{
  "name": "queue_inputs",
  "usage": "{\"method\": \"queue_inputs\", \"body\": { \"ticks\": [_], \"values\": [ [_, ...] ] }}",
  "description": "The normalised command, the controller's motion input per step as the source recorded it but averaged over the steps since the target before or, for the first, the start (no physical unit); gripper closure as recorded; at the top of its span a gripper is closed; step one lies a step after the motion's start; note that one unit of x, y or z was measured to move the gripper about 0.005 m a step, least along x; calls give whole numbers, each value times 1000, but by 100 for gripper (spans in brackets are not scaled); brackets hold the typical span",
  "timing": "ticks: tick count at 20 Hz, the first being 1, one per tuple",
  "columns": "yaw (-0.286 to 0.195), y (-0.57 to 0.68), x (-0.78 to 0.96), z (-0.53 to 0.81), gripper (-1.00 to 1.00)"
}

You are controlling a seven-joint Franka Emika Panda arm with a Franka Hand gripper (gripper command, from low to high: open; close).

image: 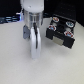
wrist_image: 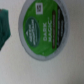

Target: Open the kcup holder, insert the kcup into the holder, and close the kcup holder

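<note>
The kcup (wrist_image: 41, 28) lies on the pale surface (wrist_image: 60, 70), green top facing up at the wrist camera, lettering running lengthwise. Claw (image: 32, 36) state: cannot tell. The holder (image: 61, 34) sits beside it.

the wrist view shows the kcup (wrist_image: 44, 28) with its round green top facing the camera. white lettering on that top reads "dark magic", set sideways in the picture. smaller print and a small white logo mark on the same top are too blurred to read. the exterior view shows no legible text.
</note>
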Motion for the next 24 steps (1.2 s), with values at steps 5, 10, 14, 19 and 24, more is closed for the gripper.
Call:
{"method": "queue_inputs", "body": {
  "ticks": [5, 10, 14, 19, 24],
  "values": [
    [-203, -158, 69, -214, -100],
    [-160, -21, 34, 66, 100],
    [-114, 57, 73, 240, 100],
    [-96, 84, 94, 281, 100],
    [-57, 184, 76, 698, 100]
  ]
}}
